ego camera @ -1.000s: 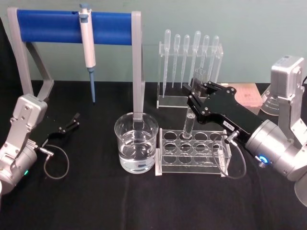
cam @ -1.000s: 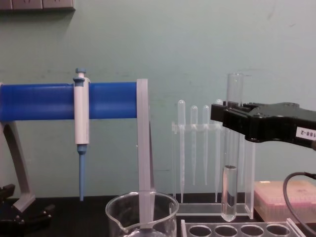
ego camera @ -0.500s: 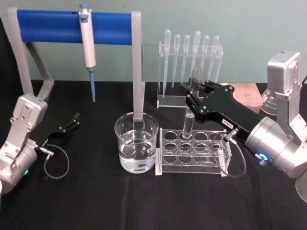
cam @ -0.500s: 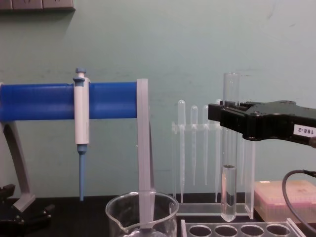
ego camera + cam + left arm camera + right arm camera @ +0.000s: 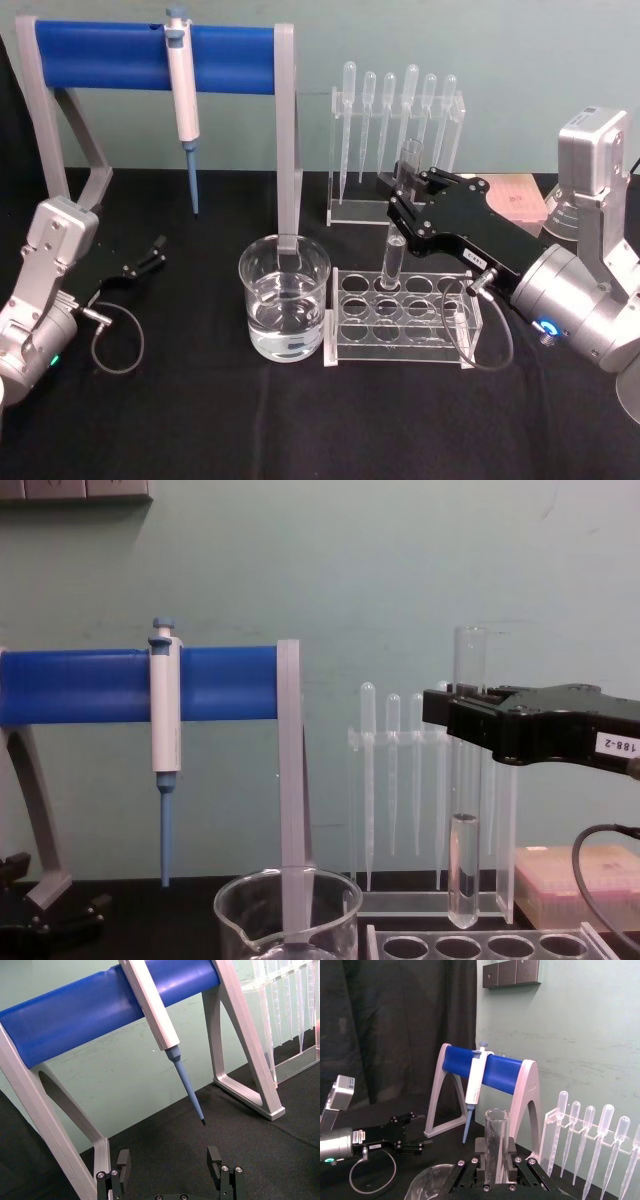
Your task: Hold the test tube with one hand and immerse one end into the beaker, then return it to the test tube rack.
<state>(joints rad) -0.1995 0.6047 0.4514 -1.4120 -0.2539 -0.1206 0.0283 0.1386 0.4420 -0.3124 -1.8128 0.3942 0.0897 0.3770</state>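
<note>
My right gripper (image 5: pixel 405 203) is shut on the test tube (image 5: pixel 392 258), holding it upright by its upper part. In the chest view the test tube (image 5: pixel 463 865) hangs with its round bottom just above the holes of the clear rack (image 5: pixel 372 942), under the black right gripper (image 5: pixel 462 712). The right wrist view shows the tube's open rim (image 5: pixel 497 1116) rising between the fingers. The beaker (image 5: pixel 284 298), partly filled with clear liquid, stands left of the rack; its spout and rim show in the chest view as the beaker (image 5: pixel 288 908). My left gripper (image 5: pixel 152 254) rests open on the cloth at the far left.
A blue-barred stand (image 5: pixel 150 55) with a hanging pipettor (image 5: pixel 182 100) spans the back left; one leg stands just behind the beaker. A clear holder of plastic pipettes (image 5: pixel 398 110) is behind the rack (image 5: pixel 400 350). A pink box (image 5: pixel 575 885) sits at the back right.
The right gripper and test tube shifted slightly left, toward the beaker, then nearly stopped. The left arm has not moved.
</note>
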